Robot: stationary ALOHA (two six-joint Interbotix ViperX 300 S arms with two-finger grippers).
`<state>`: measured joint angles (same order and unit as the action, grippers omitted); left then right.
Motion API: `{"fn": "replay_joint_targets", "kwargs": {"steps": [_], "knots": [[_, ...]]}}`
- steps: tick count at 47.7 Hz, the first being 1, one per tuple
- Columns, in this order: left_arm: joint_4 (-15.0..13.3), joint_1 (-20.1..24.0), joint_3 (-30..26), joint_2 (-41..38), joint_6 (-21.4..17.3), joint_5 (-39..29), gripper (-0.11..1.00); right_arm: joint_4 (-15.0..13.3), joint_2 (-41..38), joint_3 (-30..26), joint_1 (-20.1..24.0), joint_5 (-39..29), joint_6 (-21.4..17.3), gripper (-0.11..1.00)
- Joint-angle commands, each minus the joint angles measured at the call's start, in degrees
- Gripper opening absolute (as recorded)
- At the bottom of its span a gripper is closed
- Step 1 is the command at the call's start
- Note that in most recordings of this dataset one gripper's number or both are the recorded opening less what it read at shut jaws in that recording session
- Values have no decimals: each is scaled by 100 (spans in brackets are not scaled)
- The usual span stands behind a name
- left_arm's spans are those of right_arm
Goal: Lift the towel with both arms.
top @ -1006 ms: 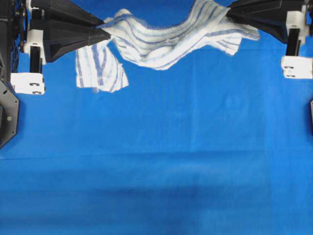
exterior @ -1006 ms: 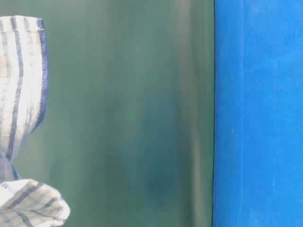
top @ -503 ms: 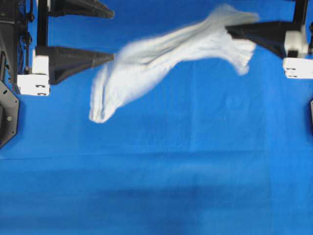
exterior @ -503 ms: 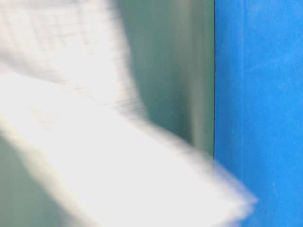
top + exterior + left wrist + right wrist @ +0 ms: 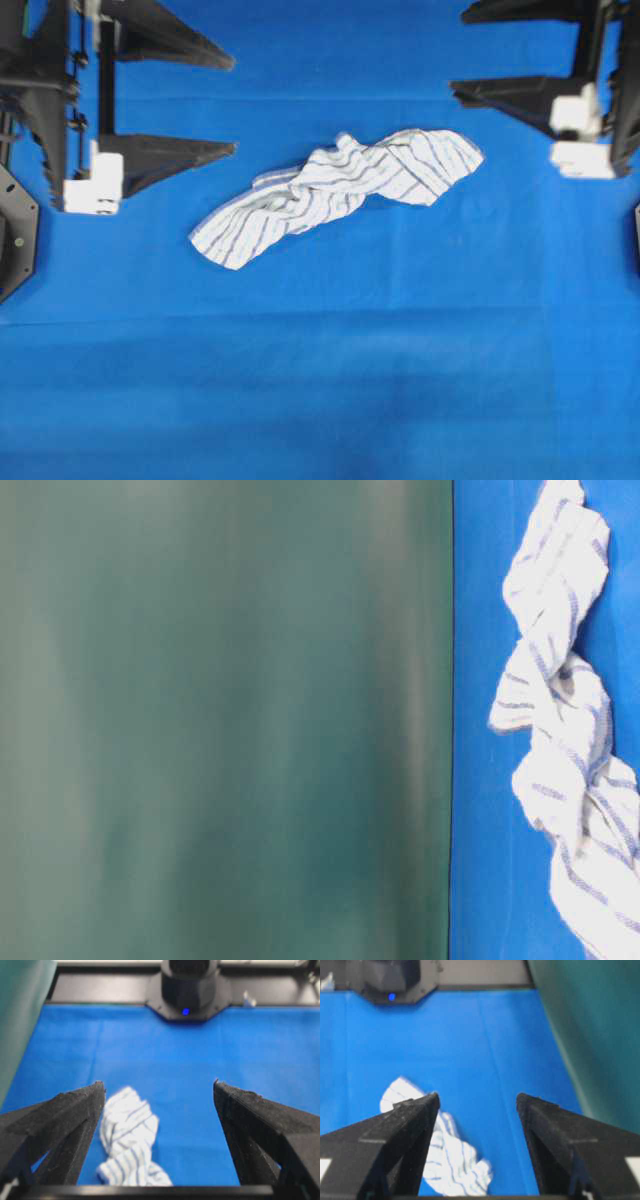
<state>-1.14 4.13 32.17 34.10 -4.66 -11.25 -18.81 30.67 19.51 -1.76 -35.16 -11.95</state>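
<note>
The towel [image 5: 335, 195], white with blue-grey stripes, lies crumpled in a long twisted heap on the blue tablecloth [image 5: 320, 380], free of both arms. My left gripper [image 5: 233, 106] hangs open to its upper left, fingers spread wide, nothing between them. My right gripper [image 5: 458, 52] stands open above the towel's right end, also empty. In the left wrist view the towel [image 5: 129, 1140] shows below, beside the left finger [image 5: 65, 1125] of the open gripper [image 5: 159, 1082]. In the right wrist view the towel [image 5: 447, 1155] lies partly behind the left finger of the open gripper [image 5: 477, 1096]. The table-level view shows the towel [image 5: 565, 730] bunched on the cloth.
A green wall [image 5: 220, 720] borders the table's edge. The other arm's black base stands at the table's far end in each wrist view: the right arm's base [image 5: 189, 985] and the left arm's base [image 5: 395, 980]. Blue tablecloth spreads in front of the towel.
Both grippers were shut on the towel's ends and held it up. They have opened, and the towel has fallen onto the tablecloth in a crumpled heap.
</note>
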Motion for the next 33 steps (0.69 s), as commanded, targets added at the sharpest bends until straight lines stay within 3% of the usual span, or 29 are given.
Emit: {"fn": "replay_joint_targets", "kwargs": {"steps": [1,12,33], "knots": [[-9,70,211,9,-70,369,93,-18,53,229,0,431,-26,65],[0,97,976,-114,-149,1266,93,0,53,1213,-79,1503,-158,65],[-9,97,1652,-1081,-141,1828,92,26,-325,2751,-448,3155,-791,65]]}}
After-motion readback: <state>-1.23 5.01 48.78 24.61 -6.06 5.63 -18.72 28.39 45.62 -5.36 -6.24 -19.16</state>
